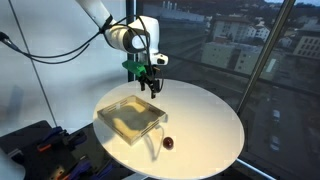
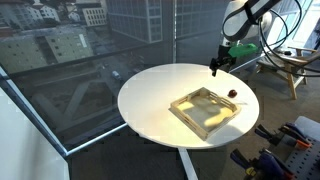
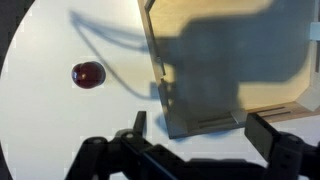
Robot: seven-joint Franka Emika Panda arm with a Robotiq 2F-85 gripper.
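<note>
My gripper (image 1: 150,82) hangs open over the far side of a round white table (image 1: 210,110), above the edge of a shallow square tray (image 1: 152,130) with a tan floor. A small dark red ball (image 1: 168,143) lies on the tabletop beside the tray. In the wrist view the two black fingers (image 3: 138,125) stand wide apart with nothing between them, the gripper (image 3: 203,132) above the tray's corner (image 3: 210,95), and the red ball (image 3: 88,74) lies off to the left. The other exterior view shows the gripper (image 2: 218,66), the tray (image 2: 187,120) and the ball (image 2: 232,93).
The table (image 2: 150,95) stands next to tall glass windows (image 2: 90,60) with city buildings beyond. Black equipment and cables (image 1: 35,145) sit low beside the table. A wooden-legged stand (image 2: 290,65) is behind the arm.
</note>
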